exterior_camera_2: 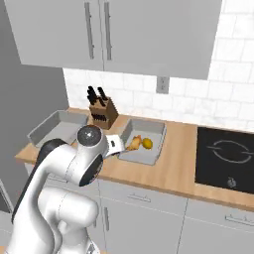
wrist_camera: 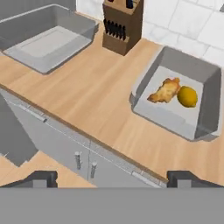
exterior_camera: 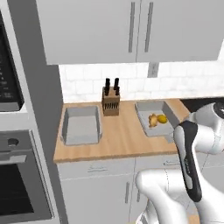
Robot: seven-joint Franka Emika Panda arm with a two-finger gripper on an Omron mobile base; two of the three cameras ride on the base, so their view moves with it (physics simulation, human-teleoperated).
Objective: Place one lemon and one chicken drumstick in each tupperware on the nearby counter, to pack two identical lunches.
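Claw [wrist_camera: 112,178] is wide open w/ nothing between its fingertips [wrist_camera: 40,177], hanging out in front of the counter [exterior_camera: 120,133] edge, above the cabinet fronts [wrist_camera: 65,146].

Two grey trays sit on the counter, well apart, w/ a knife block [exterior_camera: 110,101] between them at the far side near the tiled wall [exterior_camera_2: 198,104]. Left tray [exterior_camera: 80,126] holds nothing. Right tray [exterior_camera: 156,117] holds one lemon [exterior_camera: 162,119] and one chicken drumstick [exterior_camera: 153,120], side by side and touching or nearly so; drumstick on the left, lemon on the right.

In the right base view the right tray [exterior_camera_2: 143,141] lies just left of a black cooktop [exterior_camera_2: 225,156], the arm's wrist near its front left corner. Wall cupboards [exterior_camera: 131,28] hang above; an oven [exterior_camera: 17,175] stands left of the counter.
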